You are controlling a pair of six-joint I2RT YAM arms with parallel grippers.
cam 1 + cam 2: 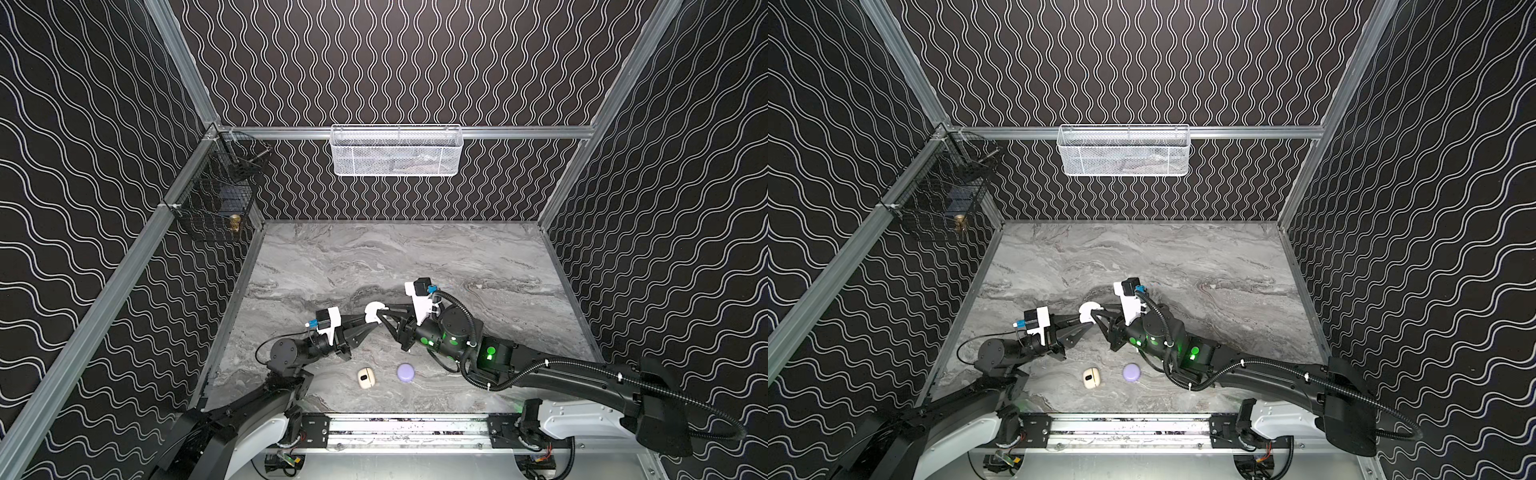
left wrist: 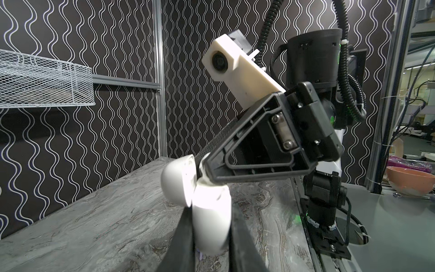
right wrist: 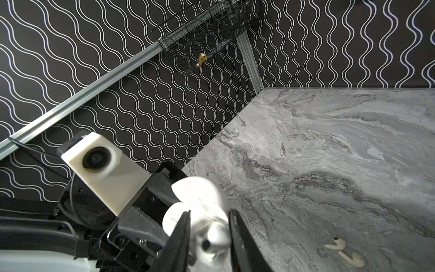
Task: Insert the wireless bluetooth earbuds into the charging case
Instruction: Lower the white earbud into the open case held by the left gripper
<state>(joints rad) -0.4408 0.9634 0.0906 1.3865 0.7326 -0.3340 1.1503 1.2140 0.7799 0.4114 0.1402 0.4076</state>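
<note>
The left end effector (image 2: 210, 209) is clamped tight on the body of a white case (image 2: 211, 223), one finger on either side. It holds the case clear of the counter (image 1: 457, 257), with the lid swung open. In both top views the case (image 1: 372, 309) sits between the two arms, near the middle of the counter.

The right end effector (image 3: 209, 212) meets it from the other side. Its jaws stand narrow, with a white earbud (image 3: 213, 242) pinched between them right at the case's open mouth. I cannot tell whether the earbud is seated in the case.

Two more white earbuds (image 3: 336, 245) lie loose on the counter just beside each other, seen only in the right wrist view. Nearer the robot's base, a cream case (image 1: 364, 378) and a lilac case (image 1: 405, 372) rest on the counter, near each other and apart from both arms.
</note>
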